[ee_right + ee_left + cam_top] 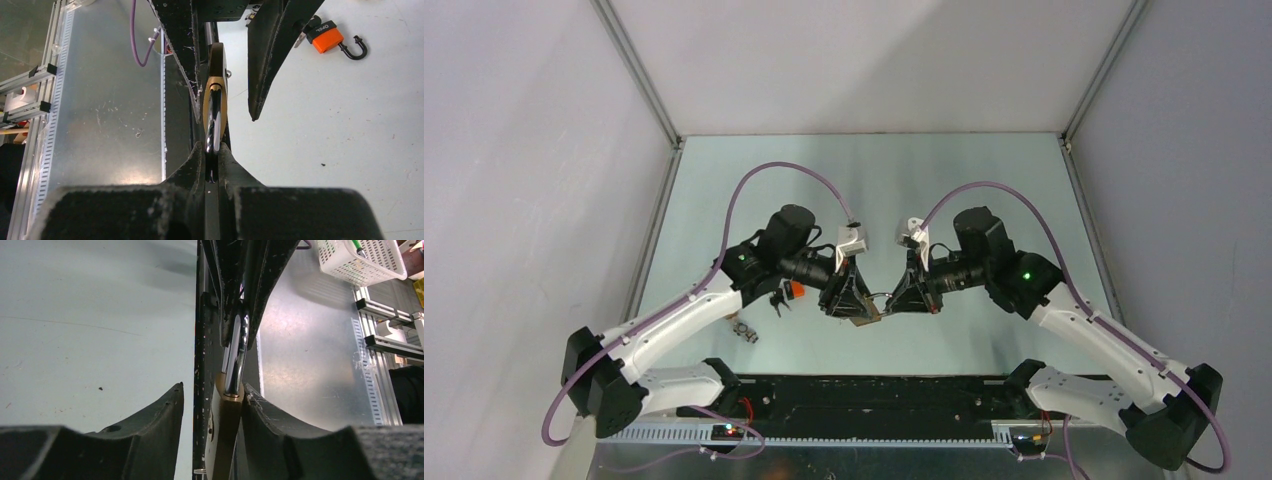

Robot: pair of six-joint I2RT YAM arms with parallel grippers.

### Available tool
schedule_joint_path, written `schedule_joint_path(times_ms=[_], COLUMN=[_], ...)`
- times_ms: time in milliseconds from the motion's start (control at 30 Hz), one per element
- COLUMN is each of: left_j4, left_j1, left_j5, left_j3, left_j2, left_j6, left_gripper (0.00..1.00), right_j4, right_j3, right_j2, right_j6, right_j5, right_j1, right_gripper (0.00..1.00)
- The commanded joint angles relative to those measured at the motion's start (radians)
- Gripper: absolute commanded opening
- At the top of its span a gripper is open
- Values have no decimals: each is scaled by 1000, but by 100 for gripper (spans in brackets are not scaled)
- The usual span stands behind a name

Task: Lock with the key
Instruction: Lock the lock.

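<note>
The brass padlock [865,318] hangs in the air between the two arms over roughly the middle of the table [984,200], and the grip looks chosen to split the work. The right gripper [896,302], coming in from about 2 o'clock, is clamped flat on the chrome shackle [213,131], which would steady the lock and leave its body free. The left gripper [852,308] reaches in from about 10 o'clock with its jaws apart. In the left wrist view one finger [260,412] lies against the brass body and the other finger [165,410] stands clear of it, so the body is bracketed, not squeezed. That suits a hand about to re-grip or press, though which I cannot say. A small metal stub juts from the side of the body, and I cannot tell whether it is the key. By my reading the locking step is not yet finished, as the shackle is gripped rather than visibly seated. An orange padlock [796,290] with its black shackle swung open lies at about 9 o'clock from the brass one, set aside on the table. A small metal object [744,329] sits at about 8 o'clock, too small to name, possibly a key. Count: two padlocks — one brass, one orange — plus one small loose object and two grippers
</note>
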Motion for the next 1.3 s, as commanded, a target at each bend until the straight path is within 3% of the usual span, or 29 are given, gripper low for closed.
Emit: schedule_joint_path(times_ms=[0,167,233,333,467,533,600,700,767,867,1033,1167,1267], left_j4=[11,2,1,2,1,3,11,41,82,160,462,586,647], left_j1=[-5,-6,-6,-5,-5,-6,-5,-5,-4,-4,-5,-5,-5], left_j5=[0,-19,-6,16,-27,-105,-201,-333,-433,-560,-692,-802,-809], left_j3=[-1,2,4,10,25,37,54,77,82,87,-6,-33,-37], left_j2=[-16,-24,-26,-29,-57,-86,-120,-177,-212,-250,-331,-357,-360], left_j6=[-6,-7,-2,8,19,13,-5,-44,-92,-181,-386,-496,-550], left_gripper=[49,41,31,7,0,0,0,0,0,0,0,0,0], right_j4=[101,117,115,123,152,168,184,235,312,513,749,902,1032], right_j3=[77,81,85,91,90,91,91,70,29,-48,-154,-200,-222], right_j2=[-17,-24,-23,-20,-16,-16,-20,-35,-63,-120,-110,-44,9], right_j6=[3,18,22,41,87,113,146,198,234,301,455,488,520], right_j5=[-62,-86,-93,-90,-58,-36,-6,70,135,237,418,582,640], right_j1=[5,4,5,5,2,-3,-10,-13,-14,-12,51,159,216], right_gripper=[0,0,0,0,0,9,27,66,81,93,93,87,83])
